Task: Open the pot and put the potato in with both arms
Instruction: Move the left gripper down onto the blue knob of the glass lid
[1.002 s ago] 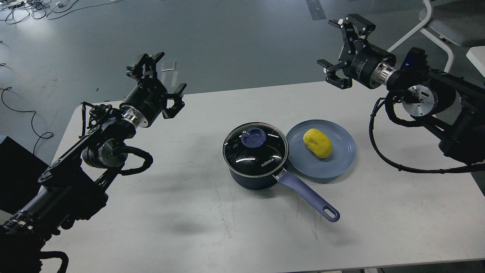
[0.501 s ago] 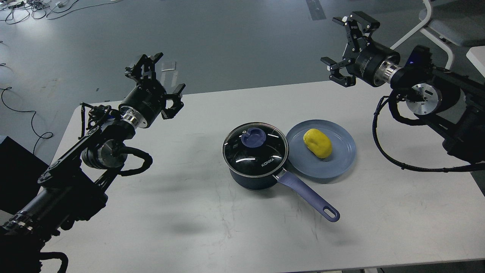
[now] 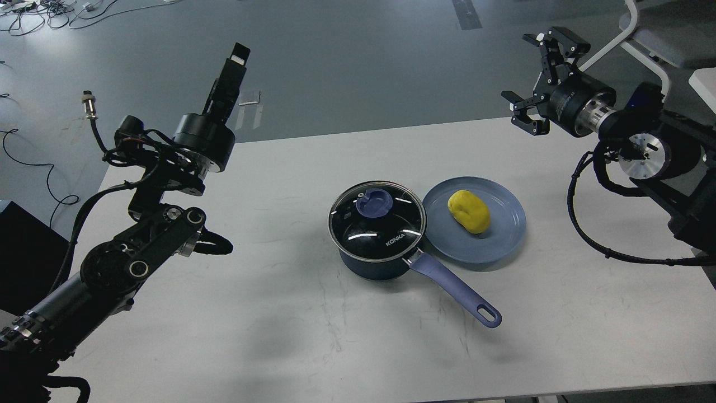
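Observation:
The dark navy pot (image 3: pixel 369 263) stands at the table's middle with its glass lid (image 3: pixel 391 232) on, blue knob (image 3: pixel 373 202) on top. Its periwinkle handle (image 3: pixel 454 289) points toward the front right. The yellow potato (image 3: pixel 469 211) lies on a light-blue plate (image 3: pixel 506 238) touching the pot's right side. My left gripper (image 3: pixel 229 75) is raised far left of the pot, seen edge-on, so its fingers cannot be told apart. My right gripper (image 3: pixel 538 78) is open and empty, high above the table's back right edge, beyond the plate.
The white table (image 3: pixel 279 313) bears only the pot and plate. A white chair frame (image 3: pixel 651 61) stands behind my right arm. Cables (image 3: pixel 33 14) lie on the grey floor at the far left. A dark box (image 3: pixel 22 246) sits at the left edge.
My left wrist has rolled and lifted, turning the gripper edge-on and upward. My right gripper has drawn back to the right and slightly down. Pot, lid, potato and plate have not moved.

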You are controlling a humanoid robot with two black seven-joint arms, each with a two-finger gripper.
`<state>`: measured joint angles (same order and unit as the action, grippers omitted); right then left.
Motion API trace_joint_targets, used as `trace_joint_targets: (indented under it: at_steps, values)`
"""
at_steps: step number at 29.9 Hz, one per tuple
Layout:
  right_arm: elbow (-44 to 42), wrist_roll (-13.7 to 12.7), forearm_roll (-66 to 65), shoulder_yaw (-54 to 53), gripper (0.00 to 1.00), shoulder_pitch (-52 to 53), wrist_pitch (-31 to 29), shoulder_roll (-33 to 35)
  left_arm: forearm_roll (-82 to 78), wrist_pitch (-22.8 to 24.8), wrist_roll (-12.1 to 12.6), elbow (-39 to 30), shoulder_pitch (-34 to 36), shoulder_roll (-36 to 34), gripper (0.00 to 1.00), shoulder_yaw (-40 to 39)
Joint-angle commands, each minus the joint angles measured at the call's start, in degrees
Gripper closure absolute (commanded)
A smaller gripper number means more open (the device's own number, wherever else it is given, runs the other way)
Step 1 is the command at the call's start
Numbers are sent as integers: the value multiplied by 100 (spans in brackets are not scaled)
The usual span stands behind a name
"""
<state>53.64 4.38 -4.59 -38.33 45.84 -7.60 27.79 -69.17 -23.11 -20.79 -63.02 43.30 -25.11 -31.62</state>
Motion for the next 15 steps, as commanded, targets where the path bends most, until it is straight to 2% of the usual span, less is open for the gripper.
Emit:
trace_joint_targets:
  at_steps: [1,3,5,10,15]
  values:
    - [-28,-7,11,-139,0,-180,-5,16,-368,52,-4,-579,283,-617,0,822]
    - [-63,-7,11,-148,0,-259,4,16,-1155,44,5,-598,686,-565,1,1235]
    - [-151,-7,11,-148,0,-295,13,16,-2059,35,14,-589,811,-591,1,1368]
    - [-283,-7,19,-157,0,-304,22,-19,-3531,53,-4,-589,960,-592,1,1439]
    - [-406,-7,11,-122,0,-304,30,-80,-4725,61,-4,-536,1057,-460,1,1834]
